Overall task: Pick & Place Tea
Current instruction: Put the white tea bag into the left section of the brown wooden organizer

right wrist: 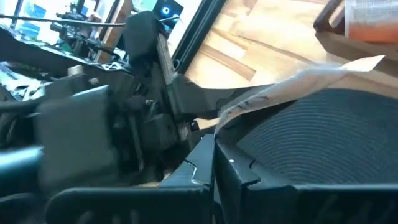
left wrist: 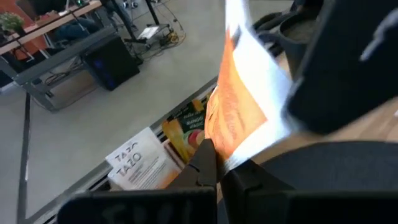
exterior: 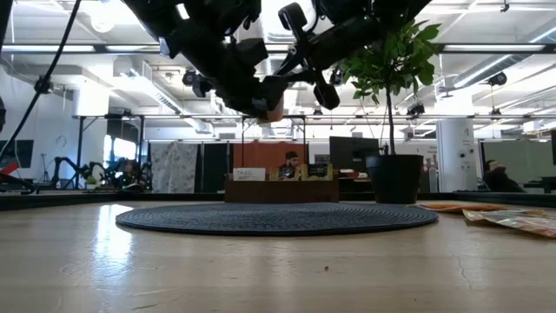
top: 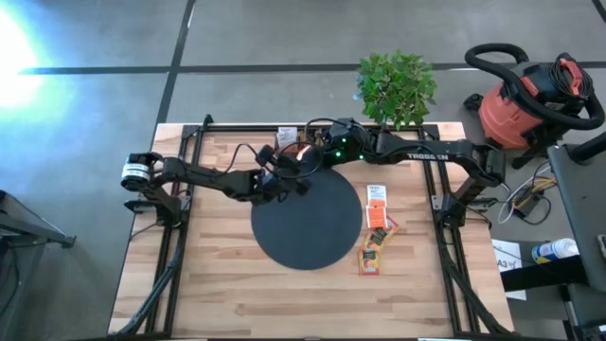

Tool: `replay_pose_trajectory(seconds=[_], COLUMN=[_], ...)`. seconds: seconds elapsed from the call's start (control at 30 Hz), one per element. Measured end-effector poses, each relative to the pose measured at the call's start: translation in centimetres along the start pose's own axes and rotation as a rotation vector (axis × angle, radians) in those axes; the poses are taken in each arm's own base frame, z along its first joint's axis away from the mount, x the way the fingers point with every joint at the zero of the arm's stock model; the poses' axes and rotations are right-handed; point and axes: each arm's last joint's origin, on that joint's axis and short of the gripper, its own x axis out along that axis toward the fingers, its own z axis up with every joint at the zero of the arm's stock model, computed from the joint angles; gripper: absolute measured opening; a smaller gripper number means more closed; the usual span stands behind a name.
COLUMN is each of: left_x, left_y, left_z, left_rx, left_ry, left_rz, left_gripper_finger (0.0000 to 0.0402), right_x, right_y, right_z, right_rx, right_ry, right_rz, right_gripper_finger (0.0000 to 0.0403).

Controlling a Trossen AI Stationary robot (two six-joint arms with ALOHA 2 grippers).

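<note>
One orange-and-white tea sachet (top: 303, 150) hangs in the air over the far edge of the black mat (top: 308, 223), between both grippers. My left gripper (left wrist: 217, 171) comes from the table's left and is shut on it. My right gripper (right wrist: 216, 146) comes from the right and is shut on it too. In the low view the sachet (exterior: 269, 113) shows as a small orange patch well above the mat (exterior: 278, 217). Several more tea sachets (top: 375, 232) lie flat on the wood to the right of the mat. My left gripper pinches one edge of the sachet (left wrist: 219, 151) between its two fingers, coming slanting down from the table's left. The sachet rises beyond the fingertips, clear of the mat. My right gripper pinches the sachet's opposite end (right wrist: 229, 117) between its two fingers, slanting down from the right. The paper stretches away past the fingertips, lifted clear of the mat.
A small wooden compartment box (top: 284, 137) with upright tea packets (left wrist: 140, 165) stands at the table's far edge, just behind the grippers. A potted plant (top: 398, 87) stands at the far right of the table. Bare wood lies in front of the mat.
</note>
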Motion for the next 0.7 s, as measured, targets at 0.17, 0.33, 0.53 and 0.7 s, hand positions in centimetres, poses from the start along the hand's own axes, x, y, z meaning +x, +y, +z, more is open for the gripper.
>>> replay_pose_trajectory(seconds=[0.17, 0.33, 0.53, 0.7], left_x=[-0.6, -1.3, -2.3, -2.8], left_y=[0.7, 1.6, 3.8, 6.5], left_z=[-0.1, 0.1, 0.5, 0.2], left_rx=[0.009, 0.034, 0.057, -0.013], left_ry=[0.054, 0.131, 0.174, 0.192], left_rz=[-0.016, -0.17, -0.399, -0.588], left_gripper_finger=[0.0001, 0.0001, 0.0001, 0.0001], right_x=[-0.9, -2.3, -3.3, -3.3], right_y=[0.5, 1.4, 1.0, 1.4], right_z=[0.1, 0.3, -0.4, -1.7], right_rx=[-0.058, -0.227, -0.519, -0.795], right_ry=[-0.008, -0.024, 0.057, 0.129], right_rz=[0.012, 0.031, -0.024, -0.025], right_gripper_finger=[0.0013, 0.0041, 0.0094, 0.0127])
